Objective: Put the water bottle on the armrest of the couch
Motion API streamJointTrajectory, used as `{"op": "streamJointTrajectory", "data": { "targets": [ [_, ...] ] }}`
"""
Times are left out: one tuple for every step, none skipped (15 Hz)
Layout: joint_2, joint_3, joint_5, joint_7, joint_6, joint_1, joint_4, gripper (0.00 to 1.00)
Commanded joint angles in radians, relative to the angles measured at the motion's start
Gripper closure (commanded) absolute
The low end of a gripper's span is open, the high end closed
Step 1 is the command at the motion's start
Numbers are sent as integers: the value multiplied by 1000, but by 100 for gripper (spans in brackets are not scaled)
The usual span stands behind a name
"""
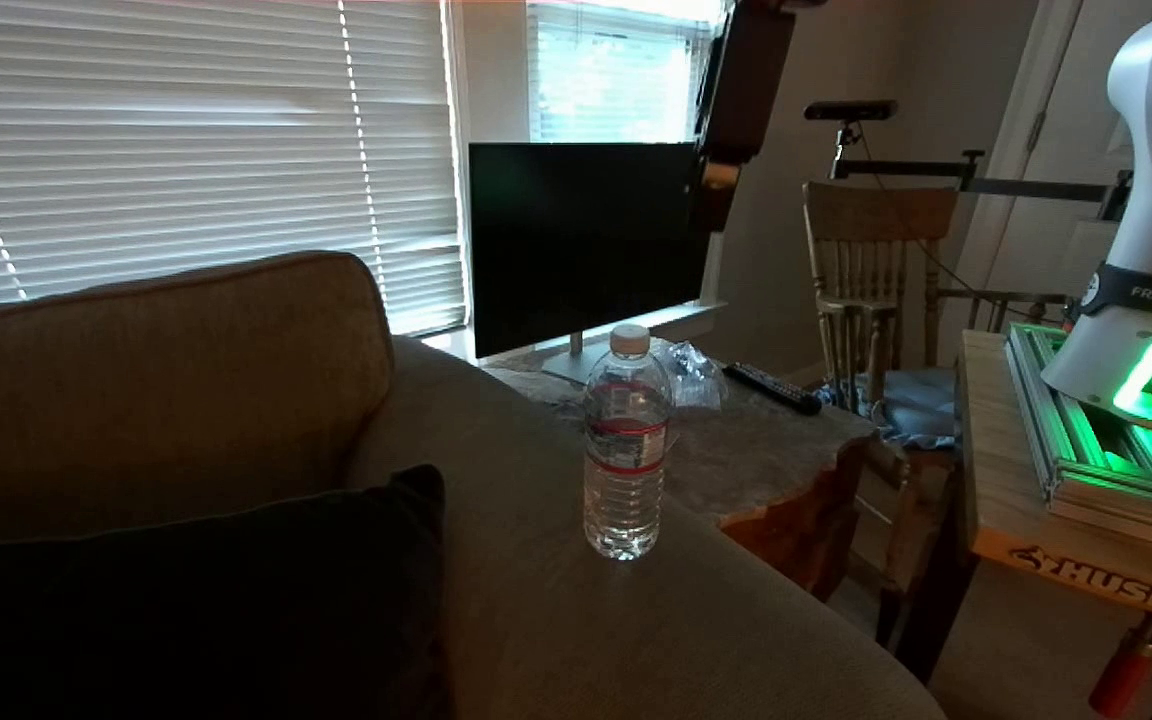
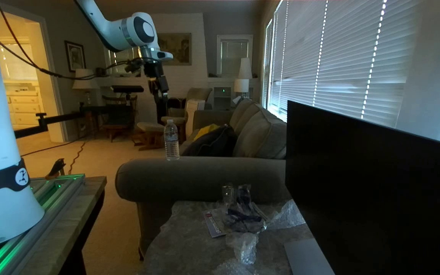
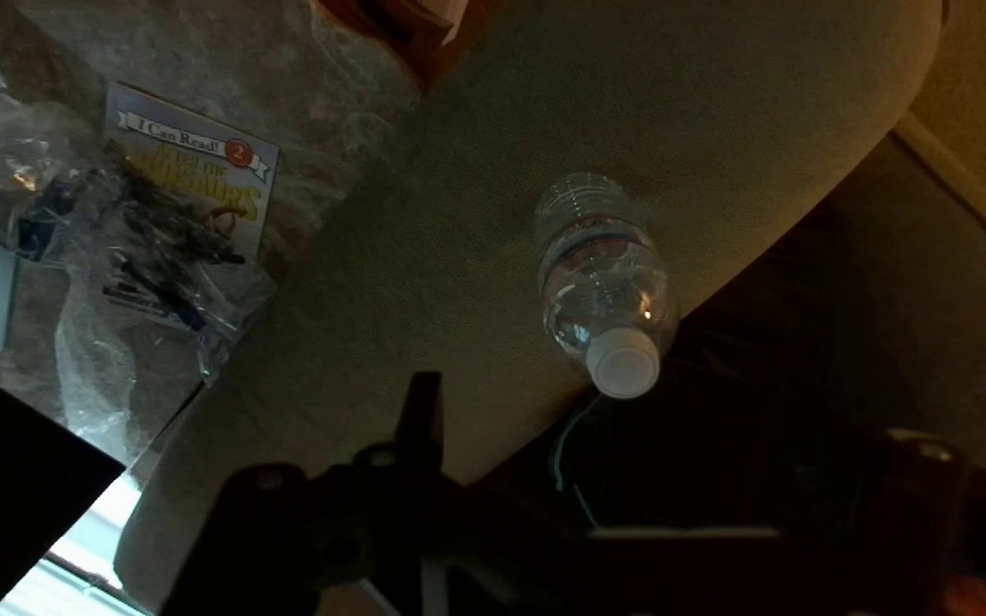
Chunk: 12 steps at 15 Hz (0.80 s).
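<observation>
Gripper (image 2: 161, 107): spread, holding nothing.
Bottle (image 1: 626, 450): upright on armrest (image 2: 204, 177), beside desk (image 2: 189, 244) edge.
Cap (image 3: 624, 364): best left untouched; retreat upward.

From afar I see daylit blinds (image 1: 186, 150), a wooden chair (image 1: 881, 212), tan carpet (image 2: 101, 160) and a warmly lit doorway (image 2: 36, 42)
</observation>
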Motion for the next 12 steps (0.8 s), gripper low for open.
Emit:
{"op": "streamJointTrajectory", "data": {
  "targets": [
    [-92,36,73,-55,-83,-22,3,0],
    [-120,42,99,-78,-105,-28,2,0],
    [-144,47,124,-102,-123,-33,2,0],
    [-165,50,152,-127,-134,-40,0,0],
    [-192,52,181,-152,-154,-46,-1,0],
    [-214,53,205,-178,-166,-53,-4,0],
    [-240,52,236,-217,-182,-60,-7,0],
    [-261,52,256,-238,-191,-69,-11,0],
    [-287,51,279,-270,-211,-78,-15,0],
    [-309,51,289,-287,-220,-90,-21,0],
    [-333,49,306,-316,-236,-100,-27,0],
    [-356,46,316,-345,-245,-111,-36,0]
  ]
}}
